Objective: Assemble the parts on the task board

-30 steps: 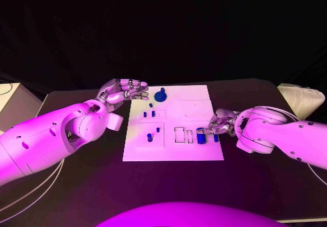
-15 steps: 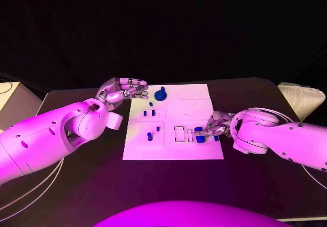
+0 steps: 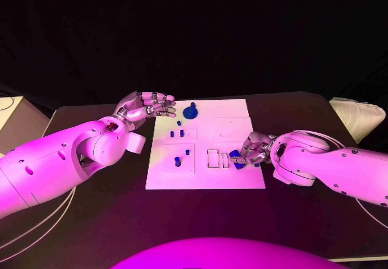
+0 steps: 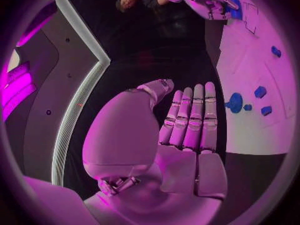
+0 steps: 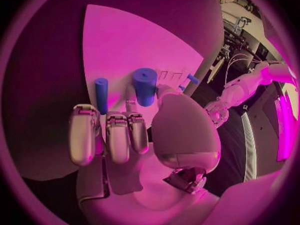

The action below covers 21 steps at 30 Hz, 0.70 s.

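The white task board lies mid-table. My right hand sits over its near right corner and pinches a thick blue cylinder, which leans over; in the right wrist view the cylinder sits between thumb and a fingertip, with a thin blue peg beside it on the board. My left hand hovers at the board's far left corner, fingers apart and holding nothing. A round blue part lies close to it, seen again as the round part in the left wrist view.
Small blue pegs stand left of the board's centre, and two more stand lower left. Rectangular slots lie beside the cylinder. A white ribbed object sits at the table's right edge, a pale box at its left.
The right hand has slid a little left over the board, and the blue cylinder has gone from upright to leaning in its fingers. The left hand has stayed put.
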### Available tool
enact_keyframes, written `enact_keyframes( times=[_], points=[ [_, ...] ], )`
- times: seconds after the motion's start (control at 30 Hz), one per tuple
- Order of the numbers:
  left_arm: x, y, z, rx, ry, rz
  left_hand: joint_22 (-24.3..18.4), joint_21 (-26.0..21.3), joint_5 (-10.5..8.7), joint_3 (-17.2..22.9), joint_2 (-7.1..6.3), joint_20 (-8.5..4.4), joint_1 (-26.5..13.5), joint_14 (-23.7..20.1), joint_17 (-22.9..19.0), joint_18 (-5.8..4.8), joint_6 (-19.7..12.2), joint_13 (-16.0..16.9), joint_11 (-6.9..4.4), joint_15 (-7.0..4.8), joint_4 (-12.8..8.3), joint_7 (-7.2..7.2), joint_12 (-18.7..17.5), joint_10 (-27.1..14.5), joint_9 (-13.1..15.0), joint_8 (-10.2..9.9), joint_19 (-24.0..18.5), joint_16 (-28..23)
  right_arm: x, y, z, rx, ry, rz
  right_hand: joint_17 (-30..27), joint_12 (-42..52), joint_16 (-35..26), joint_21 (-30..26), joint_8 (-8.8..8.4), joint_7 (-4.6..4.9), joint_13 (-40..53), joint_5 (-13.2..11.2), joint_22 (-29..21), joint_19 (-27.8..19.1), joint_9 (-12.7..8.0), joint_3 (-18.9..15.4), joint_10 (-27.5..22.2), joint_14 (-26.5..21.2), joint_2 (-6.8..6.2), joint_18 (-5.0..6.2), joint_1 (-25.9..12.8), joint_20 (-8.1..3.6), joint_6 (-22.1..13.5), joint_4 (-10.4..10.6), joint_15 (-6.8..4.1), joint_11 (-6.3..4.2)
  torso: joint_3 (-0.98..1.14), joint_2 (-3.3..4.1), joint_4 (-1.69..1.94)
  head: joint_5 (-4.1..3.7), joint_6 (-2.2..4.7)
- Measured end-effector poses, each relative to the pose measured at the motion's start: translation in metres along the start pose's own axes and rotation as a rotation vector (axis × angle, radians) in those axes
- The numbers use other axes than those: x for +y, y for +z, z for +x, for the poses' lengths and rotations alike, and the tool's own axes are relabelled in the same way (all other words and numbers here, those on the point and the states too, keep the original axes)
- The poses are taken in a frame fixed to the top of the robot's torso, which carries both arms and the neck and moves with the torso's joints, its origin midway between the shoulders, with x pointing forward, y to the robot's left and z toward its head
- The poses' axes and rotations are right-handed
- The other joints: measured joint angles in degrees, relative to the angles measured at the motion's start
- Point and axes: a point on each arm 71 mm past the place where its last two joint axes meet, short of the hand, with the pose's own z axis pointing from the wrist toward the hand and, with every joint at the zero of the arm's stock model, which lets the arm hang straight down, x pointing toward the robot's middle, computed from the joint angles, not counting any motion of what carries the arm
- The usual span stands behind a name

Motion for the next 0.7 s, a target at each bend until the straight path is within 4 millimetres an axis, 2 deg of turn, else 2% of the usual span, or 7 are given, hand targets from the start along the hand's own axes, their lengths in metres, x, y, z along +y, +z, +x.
enact_keyframes(
  times=[0.17,0.33,0.4,0.47,0.5,0.53,0.7],
  points=[
    [0.0,0.0,0.0,-0.001,0.0,0.0,0.0,0.0,0.0,0.0,0.0,0.0,0.0,0.0,0.0,0.0,0.0,0.0,0.0,0.0,0.0,0.0,0.0,0.0,0.0,0.0,0.0,0.0,-0.006,-0.004,0.001,-0.01,0.038,0.011,0.0,0.0,0.0,0.2,0.62,-0.08,0.0,0.5,0.0,0.0,0.5,0.1,0.0,0.0,-0.77,0.0,-0.1,0.0,-0.1,0.0,0.01,0.0,-0.01,0.0,-0.01,0.01,0.02],
    [0.0,0.0,0.0,-0.001,0.0,-0.001,0.0,0.0,0.0,0.0,0.0,0.0,0.0,0.0,0.0,0.0,0.0,0.0,0.0,0.0,0.0,0.0,0.0,0.0,0.0,0.0,0.0,0.0,-0.004,-0.01,-0.001,-0.013,0.083,0.011,0.0,0.0,0.0,0.4,0.75,-0.07,0.0,0.6,0.0,0.0,0.5,5.5,0.0,0.0,-2.45,0.0,-1.6,0.0,-0.1,-0.1,0.01,0.01,-0.01,-0.02,-0.02,0.04,0.1],
    [0.0,0.0,0.0,-0.001,0.0,-0.001,0.0,0.0,0.0,0.0,0.0,0.0,0.0,0.0,0.0,0.0,0.0,0.0,0.0,0.0,0.0,0.0,0.0,0.0,0.0,0.0,0.0,0.0,0.0,-0.012,-0.004,-0.017,0.098,0.003,0.0,0.0,0.0,0.4,0.84,-0.07,0.0,0.6,0.0,0.0,0.5,5.9,0.0,0.0,-2.74,0.0,-2.1,0.01,-0.1,-0.1,0.01,0.01,-0.01,-0.02,-0.03,0.04,0.14],
    [0.0,0.0,0.0,-0.001,0.0,-0.001,0.0,0.0,0.0,0.0,0.0,0.0,0.0,0.0,0.0,0.0,0.0,0.0,0.0,0.0,0.0,0.0,0.0,0.0,0.0,0.0,0.0,0.0,0.005,-0.015,-0.008,-0.022,0.114,-0.008,0.0,0.0,0.0,0.4,1.07,-0.06,0.0,0.6,0.0,0.0,0.5,5.9,0.0,0.0,-2.72,0.0,-2.6,0.01,-0.1,-0.1,0.01,0.01,-0.01,-0.02,-0.03,0.03,0.18],
    [0.0,0.0,0.0,-0.001,0.0,-0.001,0.0,0.0,0.0,0.0,0.0,0.0,0.0,0.0,0.0,0.0,0.0,0.0,0.0,0.0,0.0,0.0,0.0,0.0,0.0,0.0,0.0,0.0,0.007,-0.016,-0.01,-0.023,0.12,-0.012,0.0,0.0,0.0,0.4,1.08,0.01,0.0,0.4,0.0,0.0,0.5,7.0,0.0,0.0,-2.69,0.0,-3.1,0.01,0.0,0.0,0.01,0.01,-0.02,-0.02,-0.03,-0.01,0.2],
    [0.0,0.0,0.0,0.0,-0.001,-0.001,-0.1,-0.2,0.0,0.0,0.02,0.04,0.0,0.0,0.1,0.0,0.0,0.0,0.0,0.0,0.0,0.0,0.0,0.0,0.0,0.0,0.0,0.0,0.01,-0.017,-0.011,-0.023,0.13,-0.017,0.0,0.0,0.0,0.4,1.08,0.07,0.0,0.0,0.0,0.0,0.5,9.6,0.0,0.0,-2.7,0.0,-3.4,0.01,0.1,-0.1,0.01,0.01,-0.02,-0.02,-0.03,-0.03,0.22],
    [0.001,0.0,0.0,0.0,-0.001,-0.002,-0.2,-0.2,0.0,-0.2,0.23,0.22,-0.2,0.2,0.2,0.0,0.0,0.0,0.0,0.21,0.2,0.0,0.0,0.0,-0.1,0.0,0.2,-0.2,0.02,-0.017,-0.011,-0.011,0.165,-0.03,0.0,0.0,0.0,0.4,1.08,0.14,0.0,-0.2,0.0,0.0,0.5,9.9,0.0,0.0,-2.92,0.0,-4.2,0.01,0.1,-0.1,0.02,0.02,-0.04,-0.02,-0.01,-0.12,0.28]
  ],
)
